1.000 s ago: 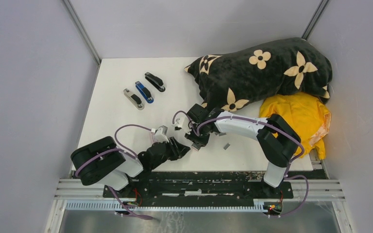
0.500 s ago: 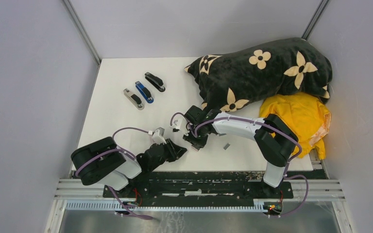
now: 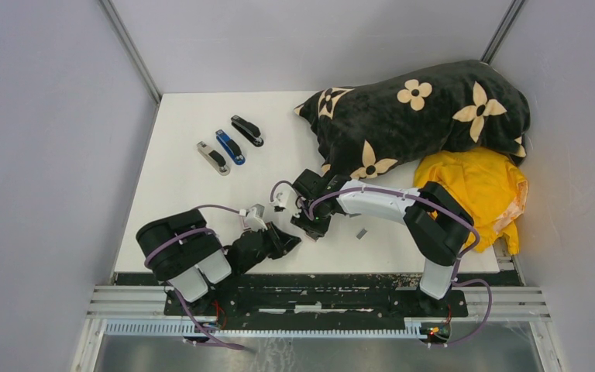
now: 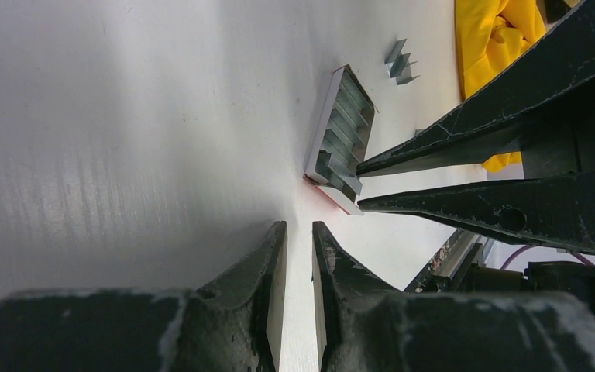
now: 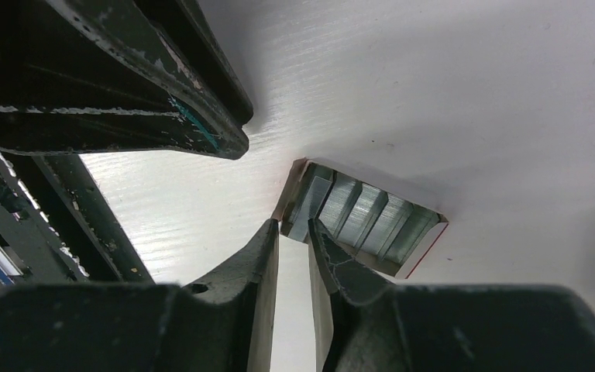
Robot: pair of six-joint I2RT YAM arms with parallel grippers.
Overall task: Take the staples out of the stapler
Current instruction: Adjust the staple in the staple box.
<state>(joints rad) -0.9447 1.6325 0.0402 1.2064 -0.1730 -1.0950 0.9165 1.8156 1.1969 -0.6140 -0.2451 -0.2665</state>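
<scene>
Now left arm (image 3: 182, 252) swung inward toward centre; right arm (image 3: 380, 201) barely shifted. Left claw (image 4: 299, 226) parted by slit, empty, near box (image 4: 339, 143). Right claw (image 5: 294, 223) slightly parted, tips at box end, grip unclear. Three staplers (image 3: 230, 146) far left. Staples (image 4: 400, 62): three loose strips on table (image 3: 178, 178) beyond one box.

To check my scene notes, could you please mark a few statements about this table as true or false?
1. Three staplers lie at the table's back left. True.
2. The small box holds staple strips. True.
3. The left gripper holds a stapler. False: nothing is between its fingers.
4. The yellow cloth lies on the left. False: it lies at the right edge, beside the blanket.
5. Loose staples lie right of the box. True.
</scene>
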